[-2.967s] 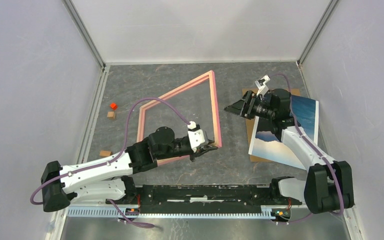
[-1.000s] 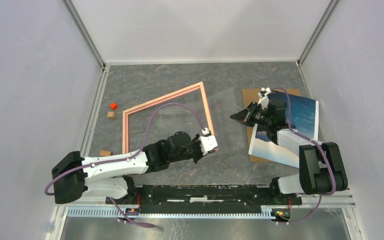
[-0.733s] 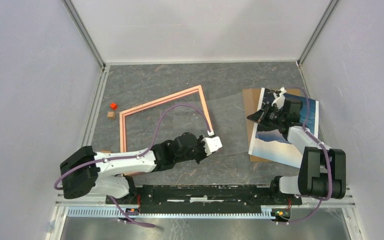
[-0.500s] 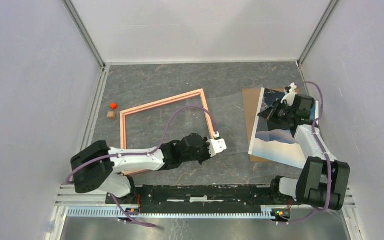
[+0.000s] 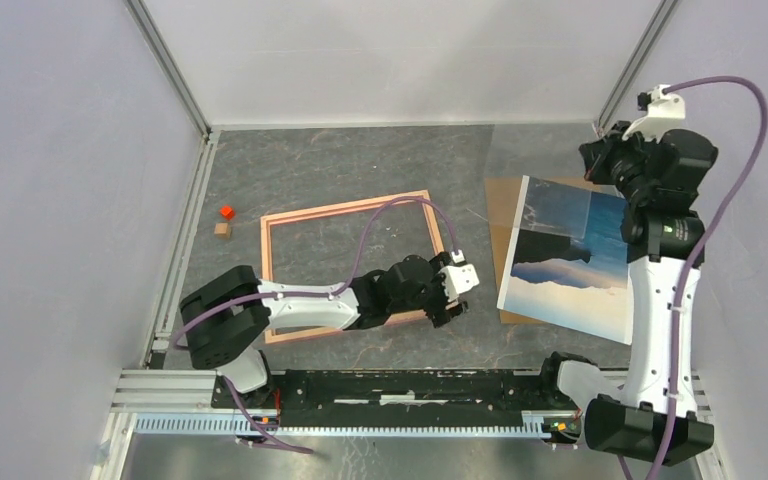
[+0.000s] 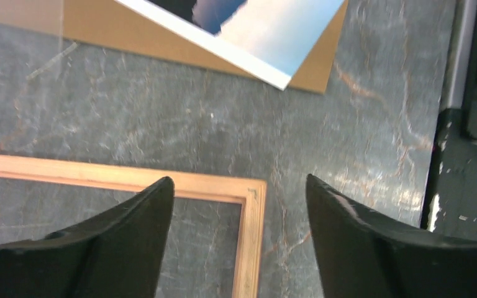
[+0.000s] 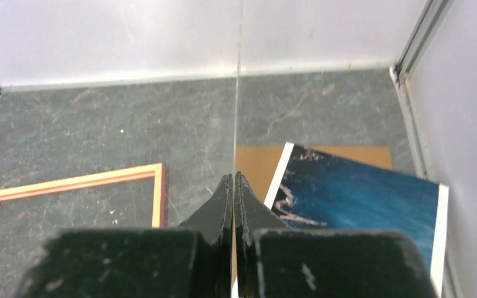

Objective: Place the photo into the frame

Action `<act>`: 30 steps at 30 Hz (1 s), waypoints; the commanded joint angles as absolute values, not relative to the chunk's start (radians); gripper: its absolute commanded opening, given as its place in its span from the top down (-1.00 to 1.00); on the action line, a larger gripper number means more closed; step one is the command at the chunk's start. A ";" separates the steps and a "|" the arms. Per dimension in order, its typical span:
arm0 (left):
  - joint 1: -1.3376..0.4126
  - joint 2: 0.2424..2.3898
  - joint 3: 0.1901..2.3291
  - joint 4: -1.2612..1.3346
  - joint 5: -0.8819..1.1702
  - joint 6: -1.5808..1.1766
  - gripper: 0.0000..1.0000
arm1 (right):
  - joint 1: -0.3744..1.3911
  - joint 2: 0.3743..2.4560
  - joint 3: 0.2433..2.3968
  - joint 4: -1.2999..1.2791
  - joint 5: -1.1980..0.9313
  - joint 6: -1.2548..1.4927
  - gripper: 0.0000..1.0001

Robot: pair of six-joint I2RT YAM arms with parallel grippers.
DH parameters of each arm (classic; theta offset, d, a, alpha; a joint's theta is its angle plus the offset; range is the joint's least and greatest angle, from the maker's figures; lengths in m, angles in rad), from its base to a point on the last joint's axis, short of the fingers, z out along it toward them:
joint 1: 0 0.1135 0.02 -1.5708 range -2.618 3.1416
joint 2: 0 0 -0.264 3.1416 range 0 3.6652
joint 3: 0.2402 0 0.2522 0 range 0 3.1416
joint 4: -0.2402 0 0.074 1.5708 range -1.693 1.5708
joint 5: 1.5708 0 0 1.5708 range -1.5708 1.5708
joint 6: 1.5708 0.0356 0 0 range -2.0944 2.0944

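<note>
Our left fingers (image 6: 118, 242) hang open over the near right corner of the frame (image 6: 248, 248), now released flat on the surface (image 5: 360, 160). Right of the frame, the photo (image 5: 570, 260) lies on a brown board (image 5: 505, 195). We judge it light, floppy and slick, best pinched at its white border. Farther off, our right fingers (image 7: 214, 214), closed on a clear sheet (image 5: 540, 150), have risen.

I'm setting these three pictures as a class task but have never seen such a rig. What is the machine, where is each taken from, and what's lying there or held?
Two robot arms are bolted at the near edge of a table. One picture looks down from above; the other two come from cameras on the wrists. On it lie an orange frame and a landscape photo resting on a brown backing board. The left gripper is open over the frame's corner, holding nothing. The right gripper, raised high, is shut on what looks like a clear sheet, seen edge-on.
</note>
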State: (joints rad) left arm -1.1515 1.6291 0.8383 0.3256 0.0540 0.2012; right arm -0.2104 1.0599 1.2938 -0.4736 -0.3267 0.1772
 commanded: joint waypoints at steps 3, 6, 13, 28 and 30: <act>-1.150 1.477 0.900 0.316 0.067 0.075 -0.90 | -0.197 1.056 1.434 -0.480 -0.373 0.167 1.00; -1.149 1.319 0.885 0.199 0.090 0.010 -0.93 | -0.162 1.094 1.509 -0.485 -0.424 0.200 1.00; -1.149 0.884 0.926 -0.164 -0.104 -0.075 -0.95 | 0.054 1.206 1.661 -0.469 -0.482 0.340 1.00; -1.148 0.532 1.140 -0.298 -0.318 -0.052 -0.98 | 0.438 1.272 1.271 0.124 -0.527 0.950 1.00; -1.148 0.534 1.144 -0.309 -0.336 -0.049 -0.98 | 0.439 1.232 1.073 0.214 -0.469 1.023 1.00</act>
State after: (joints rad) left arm -1.1515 0.5323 1.1397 -0.2848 -0.2760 -0.0261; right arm 0.4473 1.2942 1.3571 -0.0456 -0.5354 0.7837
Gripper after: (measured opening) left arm 0.991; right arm 0.006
